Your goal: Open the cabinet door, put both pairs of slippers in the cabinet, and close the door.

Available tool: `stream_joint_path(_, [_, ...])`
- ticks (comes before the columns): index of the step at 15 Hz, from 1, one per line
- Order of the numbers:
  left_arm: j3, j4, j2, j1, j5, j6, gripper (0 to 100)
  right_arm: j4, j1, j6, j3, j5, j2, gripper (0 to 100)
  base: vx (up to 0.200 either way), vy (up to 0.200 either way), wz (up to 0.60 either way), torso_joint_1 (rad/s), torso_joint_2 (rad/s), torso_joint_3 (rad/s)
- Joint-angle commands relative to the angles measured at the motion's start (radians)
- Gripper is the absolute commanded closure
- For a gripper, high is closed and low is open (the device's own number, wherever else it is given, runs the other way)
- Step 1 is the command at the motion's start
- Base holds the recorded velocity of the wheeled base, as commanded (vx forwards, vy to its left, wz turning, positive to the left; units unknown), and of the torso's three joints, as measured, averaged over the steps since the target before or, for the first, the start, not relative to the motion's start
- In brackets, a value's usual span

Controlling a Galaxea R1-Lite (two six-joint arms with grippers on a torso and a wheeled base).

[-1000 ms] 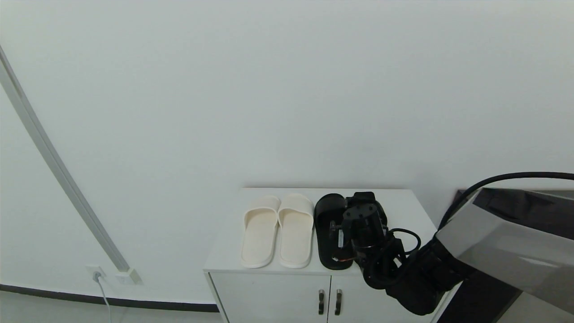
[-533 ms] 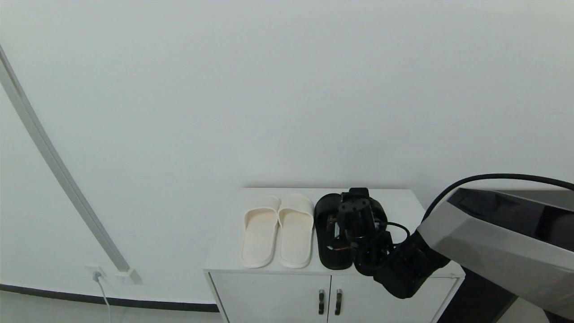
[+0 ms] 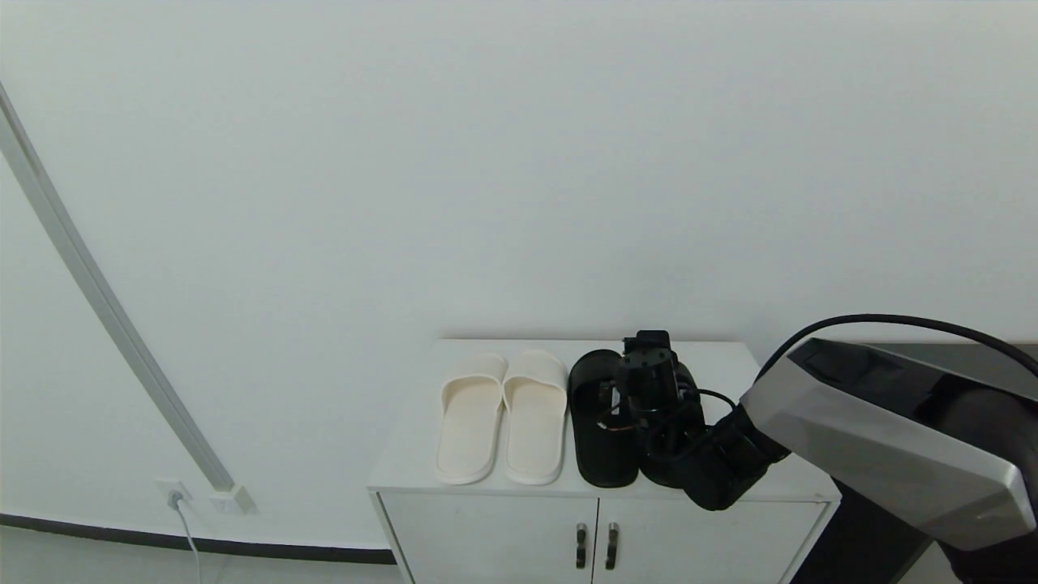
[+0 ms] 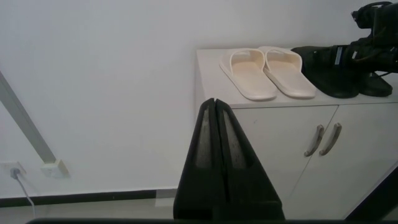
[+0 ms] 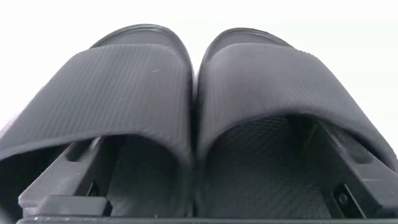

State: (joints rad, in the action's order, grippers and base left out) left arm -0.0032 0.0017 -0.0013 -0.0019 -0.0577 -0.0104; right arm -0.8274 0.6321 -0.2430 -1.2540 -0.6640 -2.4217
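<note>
A white cabinet (image 3: 486, 527) stands against the wall with both doors closed. On its top lie a pair of cream slippers (image 3: 503, 418) and, to their right, a pair of black slippers (image 3: 600, 430). My right gripper (image 3: 642, 381) is low over the black pair. In the right wrist view the right gripper (image 5: 199, 149) is open, with one finger (image 5: 68, 180) reaching into each black slipper (image 5: 130, 87) under its strap. My left gripper (image 4: 215, 106) is shut on nothing, held low and well back from the cabinet (image 4: 261, 137), left of its front.
Two dark door handles (image 3: 596, 545) sit side by side at the cabinet's middle seam. A wall socket with a plugged cable (image 3: 172, 495) is low on the left. A grey strip (image 3: 97, 300) runs slantwise up the wall.
My right arm has pushed further over the cabinet top toward the wall, bringing its gripper deeper onto the black slippers. The slippers and the doors have not moved.
</note>
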Motion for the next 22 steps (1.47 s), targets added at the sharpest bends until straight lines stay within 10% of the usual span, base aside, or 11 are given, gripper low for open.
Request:
stream_joint_path(1, [0.0,0.0,0.001,-0.001,-0.001,0.0,100,-0.001,0.001,0.001,-0.005,0.0,-0.004,100,0.0,0.0,0.0,0.0,0.0,0.0])
stream_joint_path(13, [0.0,0.0,0.001,0.0,0.001,-0.002,100,-0.006,0.026,0.016,0.137,0.006,0.184,100,0.0,0.0,0.0,0.0,0.0,0.0])
stream_joint_path(22, [0.0,0.0,0.001,-0.001,0.001,0.0,100,-0.007,0.147,0.145,0.63,0.494,0.763,100,0.0,0.0,0.0,0.0,0.0,0.0])
